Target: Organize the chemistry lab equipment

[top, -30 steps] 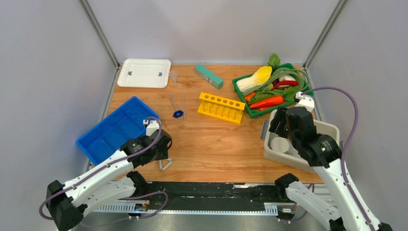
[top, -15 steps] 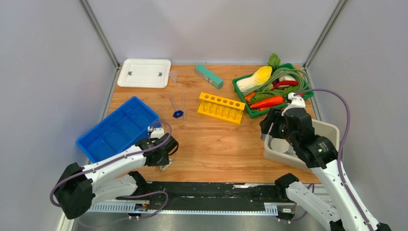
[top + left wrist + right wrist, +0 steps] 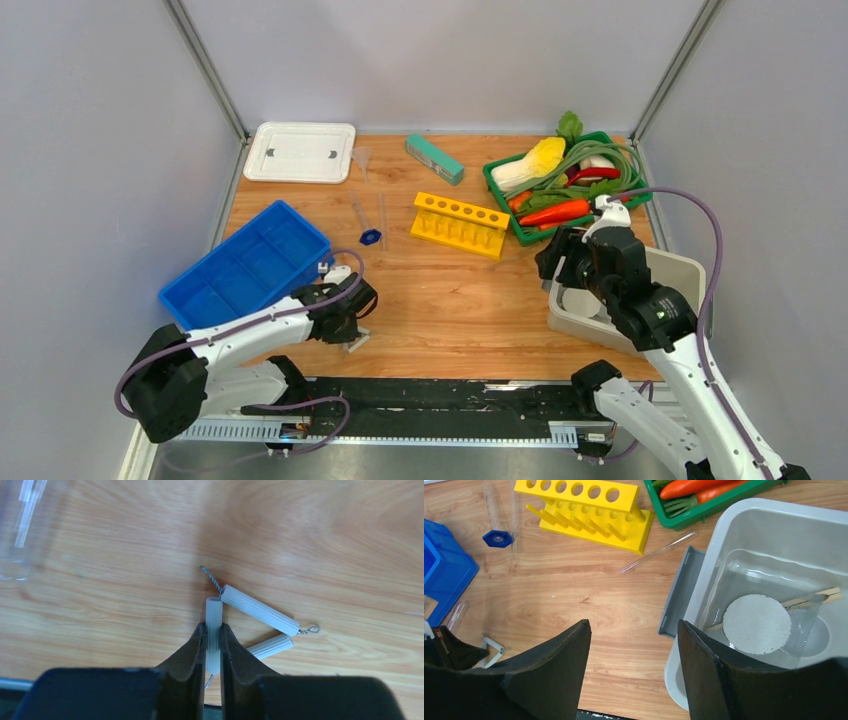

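The pipe-clay triangle [image 3: 255, 611] lies on the wood near the table's front edge, and my left gripper [image 3: 213, 630] is shut on one of its white tubes. Seen from above, that gripper [image 3: 350, 335] sits low, just right of the blue tray. My right gripper [image 3: 633, 625] hangs open and empty over bare wood by the left rim of the grey bin [image 3: 774, 517]. In the bin lie the grey mesh square [image 3: 759, 622] and the wooden tongs [image 3: 819, 596]. The yellow rack [image 3: 459, 224] stands mid-table with a glass tube [image 3: 659, 551] beside it. The blue cap [image 3: 370, 237] and the funnel [image 3: 361, 158] lie further left.
A blue compartment tray [image 3: 245, 265] sits at the left and a white lid [image 3: 300, 151] at the back left. A teal block [image 3: 434, 159] and a green basket of toy vegetables [image 3: 565, 185] stand at the back. Another clear tube [image 3: 20, 530] lies by the tray.
My left gripper slid right and down onto the triangle and closed on one tube. My right gripper moved left from above the bin's inside to its left rim.
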Motion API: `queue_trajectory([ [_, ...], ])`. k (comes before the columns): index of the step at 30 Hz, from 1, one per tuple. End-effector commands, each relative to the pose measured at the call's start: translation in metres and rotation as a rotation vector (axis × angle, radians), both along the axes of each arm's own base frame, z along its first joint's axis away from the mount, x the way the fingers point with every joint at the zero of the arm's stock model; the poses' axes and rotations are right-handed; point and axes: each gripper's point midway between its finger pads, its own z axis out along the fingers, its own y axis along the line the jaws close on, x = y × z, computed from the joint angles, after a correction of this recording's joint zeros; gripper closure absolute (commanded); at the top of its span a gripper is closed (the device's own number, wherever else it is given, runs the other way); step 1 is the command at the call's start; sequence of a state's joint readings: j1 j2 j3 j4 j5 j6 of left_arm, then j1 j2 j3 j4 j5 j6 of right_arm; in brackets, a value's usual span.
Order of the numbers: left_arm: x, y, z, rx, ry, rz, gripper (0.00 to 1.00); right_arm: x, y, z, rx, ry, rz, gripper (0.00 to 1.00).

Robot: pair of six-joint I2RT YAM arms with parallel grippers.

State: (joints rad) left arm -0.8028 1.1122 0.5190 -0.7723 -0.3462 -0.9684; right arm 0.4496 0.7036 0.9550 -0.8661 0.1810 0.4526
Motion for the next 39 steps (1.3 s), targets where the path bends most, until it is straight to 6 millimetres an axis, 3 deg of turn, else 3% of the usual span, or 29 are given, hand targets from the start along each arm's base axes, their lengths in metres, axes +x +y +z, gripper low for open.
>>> queue_trajectory([
  [1, 0.011, -0.052, 0.009, -0.233, -0.03, -0.124, 0.89, 0.004, 0.018, 0.005, 0.063, -0.033, 0.065, 0.33],
  [3, 0.014, -0.073, 0.016, -0.319, -0.04, -0.179, 1.0, 0.003, 0.035, 0.003, 0.125, -0.025, 0.133, 0.34],
  [8, 0.027, -0.106, 0.044, -0.431, -0.119, -0.295, 1.0, -0.018, 0.105, -0.008, 0.404, 0.057, 0.432, 0.35],
  [11, 0.032, -0.123, 0.065, -0.494, -0.178, -0.375, 1.0, -0.028, 0.137, -0.021, 0.507, 0.131, 0.554, 0.35],
  [14, 0.032, -0.138, 0.084, -0.554, -0.236, -0.453, 1.0, -0.039, 0.164, -0.032, 0.501, 0.201, 0.634, 0.36],
  [18, 0.03, -0.151, 0.099, -0.618, -0.298, -0.533, 1.0, -0.048, 0.196, -0.046, 0.494, 0.331, 0.672, 0.46],
  [23, 0.024, -0.157, 0.108, -0.666, -0.351, -0.585, 1.0, -0.06, 0.234, -0.057, 0.504, 0.436, 0.728, 0.45],
  [27, 0.02, -0.155, 0.11, -0.687, -0.385, -0.599, 1.0, -0.06, 0.249, -0.066, 0.479, 0.464, 0.735, 0.48],
  [32, 0.018, -0.149, 0.111, -0.69, -0.406, -0.598, 1.0, -0.052, 0.251, -0.072, 0.47, 0.459, 0.688, 0.55],
  [39, 0.016, -0.146, 0.113, -0.694, -0.421, -0.603, 1.0, -0.058, 0.264, -0.083, 0.455, 0.506, 0.707, 0.56],
])
